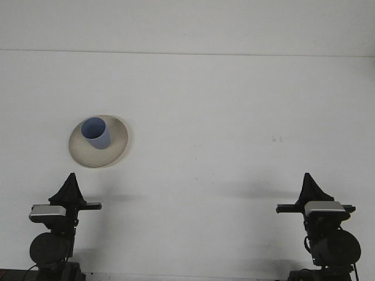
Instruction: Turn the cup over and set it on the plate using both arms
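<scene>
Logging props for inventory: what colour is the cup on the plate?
Light blue cup, on a cream plate; front view.

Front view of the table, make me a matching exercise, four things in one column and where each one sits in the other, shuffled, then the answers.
Things:
1. small blue plastic cup
2. round cream-coloured plate
3. left end effector
4. right end effector

Places:
A. bottom right of the picture, above its own arm
B. flat on the white table, left of centre
C. standing upright on the plate, mouth up
D. bottom left of the picture, nearer the camera than the plate

Pairs: 1-C, 2-B, 3-D, 4-A
</scene>
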### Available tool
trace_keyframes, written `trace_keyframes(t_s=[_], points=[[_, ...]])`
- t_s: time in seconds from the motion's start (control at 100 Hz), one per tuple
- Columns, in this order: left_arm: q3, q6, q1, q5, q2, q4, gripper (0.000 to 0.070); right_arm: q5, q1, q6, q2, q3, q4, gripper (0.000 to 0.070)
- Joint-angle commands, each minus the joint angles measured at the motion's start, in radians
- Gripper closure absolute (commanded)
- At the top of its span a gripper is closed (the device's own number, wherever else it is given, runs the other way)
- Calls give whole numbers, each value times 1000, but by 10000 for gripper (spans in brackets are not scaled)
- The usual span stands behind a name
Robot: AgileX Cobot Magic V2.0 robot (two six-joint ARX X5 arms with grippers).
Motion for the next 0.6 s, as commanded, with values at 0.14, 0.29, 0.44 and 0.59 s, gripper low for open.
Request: trace_keyframes(t_s=[0.14, 0.29, 0.44, 0.59], points=[[-20, -5, 1, 2, -1, 15, 689, 2, -32, 6, -106, -94, 45, 700], [-20, -5, 1, 2, -1, 15, 689, 2, -48, 7, -178, -166, 77, 700], [-20, -5, 1, 2, -1, 15, 689, 1, -54, 11, -212, -240, 162, 700], [-20, -5, 1, 2, -1, 15, 689, 1, -54, 16, -212, -298, 240, 700]])
